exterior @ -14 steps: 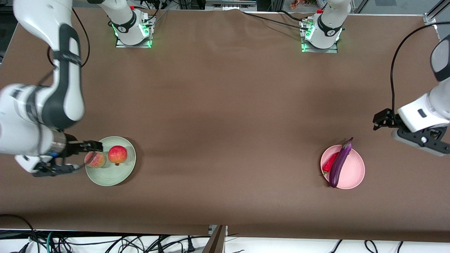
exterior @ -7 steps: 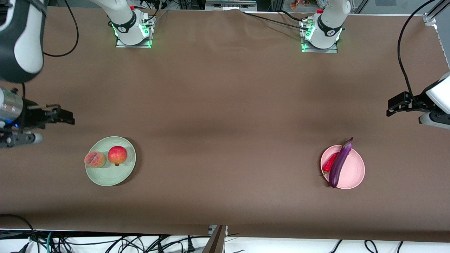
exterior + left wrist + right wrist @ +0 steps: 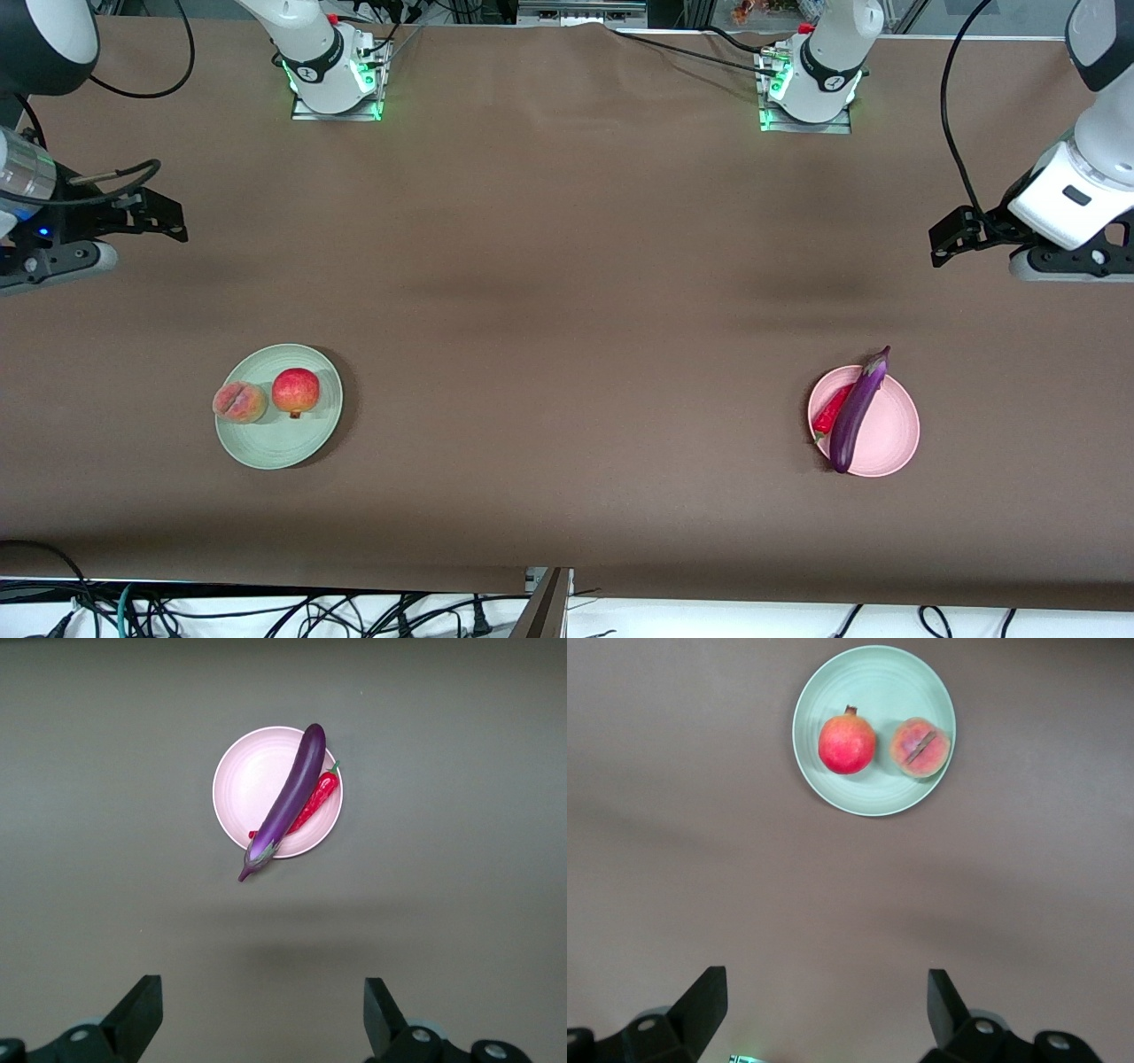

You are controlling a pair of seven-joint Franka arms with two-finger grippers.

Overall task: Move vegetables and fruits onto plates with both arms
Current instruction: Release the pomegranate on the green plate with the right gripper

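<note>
The pale green plate (image 3: 279,443) holds the peach (image 3: 238,402) and the red round fruit (image 3: 296,391); they also show in the right wrist view, plate (image 3: 873,797), peach (image 3: 920,747), red fruit (image 3: 847,743). The pink plate (image 3: 890,434) holds the purple eggplant (image 3: 856,409) and the red chili (image 3: 831,410); the left wrist view shows plate (image 3: 248,788), eggplant (image 3: 290,799), chili (image 3: 317,799). My right gripper (image 3: 164,219) is open and empty, raised over bare table at the right arm's end. My left gripper (image 3: 950,239) is open and empty, raised over bare table at the left arm's end.
The table is covered in a brown cloth (image 3: 567,310). The two arm bases (image 3: 332,75) (image 3: 811,84) stand along its edge farthest from the front camera. Cables hang along the edge nearest the camera.
My right gripper let go of the peach on the green plate, rose and drew away toward its base. My left gripper also rose and shifted away from the pink plate.
</note>
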